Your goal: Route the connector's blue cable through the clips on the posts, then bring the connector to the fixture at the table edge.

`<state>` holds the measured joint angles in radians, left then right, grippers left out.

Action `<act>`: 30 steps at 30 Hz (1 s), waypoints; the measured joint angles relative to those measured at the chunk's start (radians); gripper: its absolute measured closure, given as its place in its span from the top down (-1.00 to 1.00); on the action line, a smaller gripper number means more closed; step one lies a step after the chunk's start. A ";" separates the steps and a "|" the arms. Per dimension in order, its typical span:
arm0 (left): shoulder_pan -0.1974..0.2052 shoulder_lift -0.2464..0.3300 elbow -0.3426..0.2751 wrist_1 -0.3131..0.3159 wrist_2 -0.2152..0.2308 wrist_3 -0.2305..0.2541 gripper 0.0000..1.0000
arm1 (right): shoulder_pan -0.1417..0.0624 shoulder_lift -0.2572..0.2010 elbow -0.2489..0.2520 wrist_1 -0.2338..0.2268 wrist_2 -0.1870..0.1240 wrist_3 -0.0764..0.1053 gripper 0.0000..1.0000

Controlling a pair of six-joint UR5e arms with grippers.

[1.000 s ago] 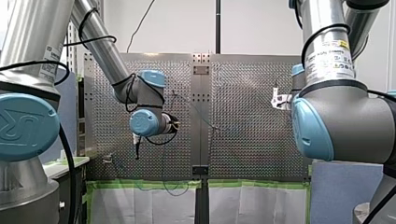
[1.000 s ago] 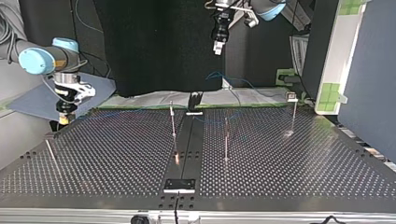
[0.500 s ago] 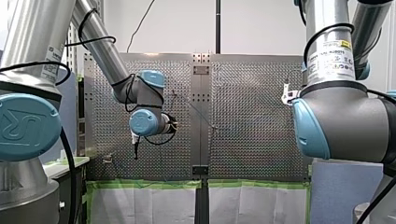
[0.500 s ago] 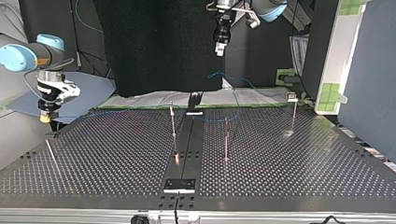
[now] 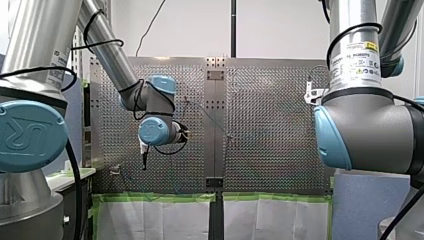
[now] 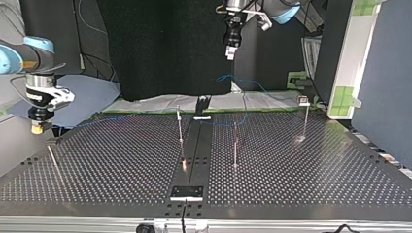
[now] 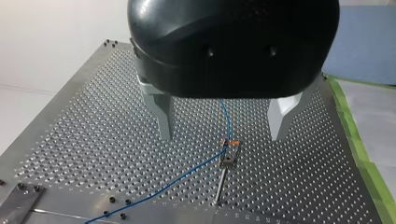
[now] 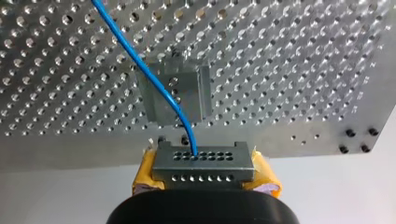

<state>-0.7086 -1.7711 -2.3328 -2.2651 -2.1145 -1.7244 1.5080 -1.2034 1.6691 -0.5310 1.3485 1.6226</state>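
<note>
At the surface's left edge in the top view, my right hand hangs just above the plate. Its yellow pads are clamped on the connector. The wrist view shows the fixture straight ahead of that hand, just in from the edge, with the connector near it and not yet seated. The cable leaves the connector and crosses over the fixture's face.

I judge routing done and delivery in hand. To do it well, keep the connector square to the fixture's walls, ease in slowly, and let the cable trail aside so that it is not pinched beneath the connector. Watch the slack: a taut line could drag it off the clips.

Further right the three posts stand toward the far edge. In the left wrist view the cable passes through one clip; the others are too small to judge.

Near the middle, my left hand hangs high over the far edge, its fingers apart and holding nothing. It should stay clear.
</note>
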 joint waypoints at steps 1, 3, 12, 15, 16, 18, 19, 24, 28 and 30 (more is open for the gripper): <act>0.002 0.000 0.000 -0.001 0.000 0.000 1.00 | -0.001 0.000 -0.002 0.004 -0.009 -0.004 -0.99; 0.004 0.000 0.000 -0.002 0.000 0.002 1.00 | -0.003 0.000 -0.005 0.014 -0.025 -0.012 -0.99; 0.010 0.000 0.000 -0.008 0.001 0.005 1.00 | -0.005 0.033 -0.033 0.048 -0.113 -0.055 -0.99; 0.012 0.000 0.000 -0.008 0.001 0.005 1.00 | -0.005 0.053 -0.047 0.063 -0.128 -0.071 -0.99; 0.012 0.000 0.000 -0.008 0.001 0.005 1.00 | -0.005 0.060 -0.051 0.068 -0.131 -0.077 -0.99; 0.014 0.000 0.000 -0.008 0.002 0.005 1.00 | -0.006 0.066 -0.056 0.072 -0.134 -0.081 -0.99; 0.014 0.000 0.000 -0.008 0.002 0.005 1.00 | -0.006 0.069 -0.059 0.074 -0.134 -0.082 -0.99; 0.019 0.000 0.000 -0.008 0.004 0.005 1.00 | -0.024 0.080 -0.085 0.088 -0.130 -0.094 -0.99; 0.024 -0.001 0.000 -0.011 0.004 0.005 1.00 | -0.033 0.082 -0.102 0.091 -0.130 -0.101 -0.99; 0.028 -0.001 0.000 -0.012 0.005 0.005 1.00 | -0.035 0.082 -0.109 0.090 -0.132 -0.101 -0.99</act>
<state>-0.6803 -1.7717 -2.3328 -2.2773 -2.1100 -1.7195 1.4730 -1.1211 1.5603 -0.4405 1.2169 1.5212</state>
